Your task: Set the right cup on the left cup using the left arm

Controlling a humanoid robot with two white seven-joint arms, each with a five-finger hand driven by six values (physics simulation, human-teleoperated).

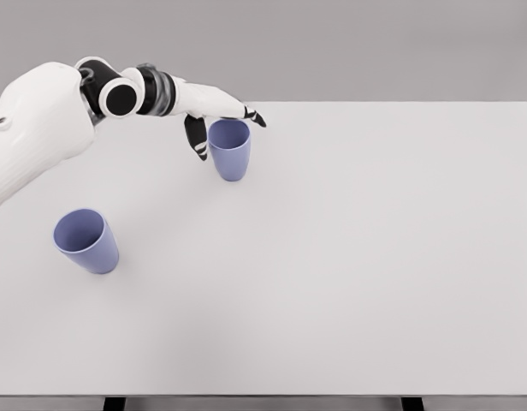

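Two blue-violet cups stand upright on the white table. The right cup is at the back, left of the middle. The left cup is nearer me, close to the table's left edge. My left hand reaches in from the upper left and sits at the right cup's rim. Its thumb hangs down just left of the cup, and the other fingers stretch behind the rim. The fingers are spread and do not clasp the cup. My right arm is out of sight.
The table's back edge runs just behind the hand. Its front edge shows at the bottom of the view, with two dark table legs below it.
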